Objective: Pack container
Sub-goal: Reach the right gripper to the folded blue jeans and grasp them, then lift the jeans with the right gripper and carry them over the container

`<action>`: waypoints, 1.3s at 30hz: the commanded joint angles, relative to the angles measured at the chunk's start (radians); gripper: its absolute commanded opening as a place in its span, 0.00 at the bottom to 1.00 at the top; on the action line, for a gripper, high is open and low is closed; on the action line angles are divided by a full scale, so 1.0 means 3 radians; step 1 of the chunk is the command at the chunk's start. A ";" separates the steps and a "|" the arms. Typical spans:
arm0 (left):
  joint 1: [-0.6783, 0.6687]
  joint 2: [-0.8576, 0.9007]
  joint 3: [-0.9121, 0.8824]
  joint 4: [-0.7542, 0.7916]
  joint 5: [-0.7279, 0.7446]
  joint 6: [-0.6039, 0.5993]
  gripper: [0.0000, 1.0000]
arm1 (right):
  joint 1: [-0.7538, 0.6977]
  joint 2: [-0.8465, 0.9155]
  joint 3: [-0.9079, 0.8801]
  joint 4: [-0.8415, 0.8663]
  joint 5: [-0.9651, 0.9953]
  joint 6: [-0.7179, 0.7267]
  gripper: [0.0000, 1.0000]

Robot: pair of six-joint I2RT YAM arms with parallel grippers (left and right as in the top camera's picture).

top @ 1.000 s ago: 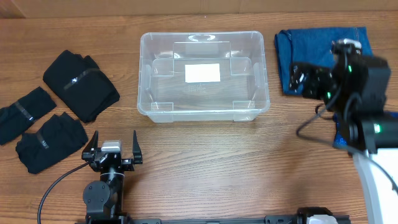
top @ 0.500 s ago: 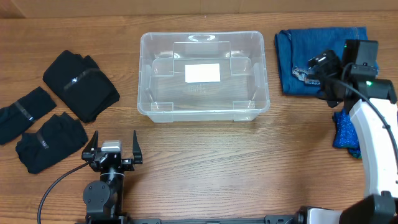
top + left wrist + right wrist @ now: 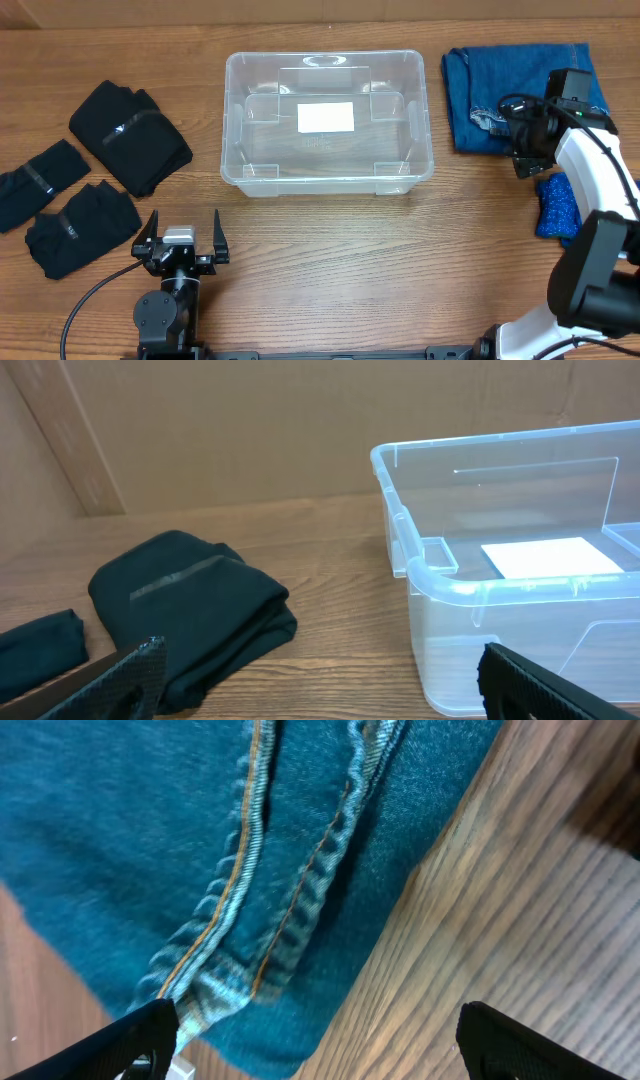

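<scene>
Container (image 3: 300, 172) sits upper centre of the overhead frame, clear bin, nothing in it, white label (image 3: 326, 117) on the floor, long axis left-right across the frame. Nothing packed yet. Just right of it, apart from its wall, lies the folded jeans (image 3: 480, 85). Right gripper (image 3: 515, 135) hovers at the jeans' lower right edge, jaws spread and empty; the right wrist view shows seam and hem of the denim between the tips, right-hand tip over bare wood. So the container lies to the left of this gripper, short wall facing it, jeans in between. Likely step: pinch the jeans, then carry left over the rim. Right arm is clearly nearer to the jeans. Blue speckled cloth (image 3: 555, 205) lies below that gripper, beside the arm. Left gripper (image 3: 185, 218) is parked lower left, jaws wide, holding nothing; container is up and right of it. Black folded garments (image 3: 130, 135) at far left, well apart from the bin.
</scene>
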 commanded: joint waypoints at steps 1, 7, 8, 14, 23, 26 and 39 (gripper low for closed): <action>-0.0022 -0.0034 -0.0011 0.0010 -0.0020 0.0057 1.00 | -0.0010 0.0113 0.0066 0.0103 -0.0015 -0.0010 0.93; -0.0022 -0.0034 -0.0011 0.0010 -0.0020 0.0057 1.00 | -0.0010 0.0276 0.0050 0.0202 0.0000 -0.0010 0.94; -0.0022 -0.0036 -0.0011 0.0010 -0.0022 0.0057 1.00 | -0.0010 0.0300 0.0034 0.0256 0.0000 -0.0010 0.94; -0.0023 -0.0034 -0.0011 0.0010 -0.0020 0.0057 1.00 | -0.0010 0.0525 -0.0022 0.0587 -0.0003 -0.0010 0.95; -0.0022 -0.0034 -0.0011 0.0010 -0.0020 0.0057 1.00 | -0.0010 0.0811 -0.0033 0.1067 0.0013 -0.0009 0.96; -0.0022 -0.0034 -0.0011 0.0010 -0.0020 0.0057 1.00 | -0.0010 0.0874 -0.0033 0.1150 0.0074 -0.0009 0.86; -0.0022 -0.0034 -0.0011 0.0010 -0.0020 0.0057 1.00 | -0.0010 0.0882 -0.0004 0.0912 0.0235 -0.0842 0.13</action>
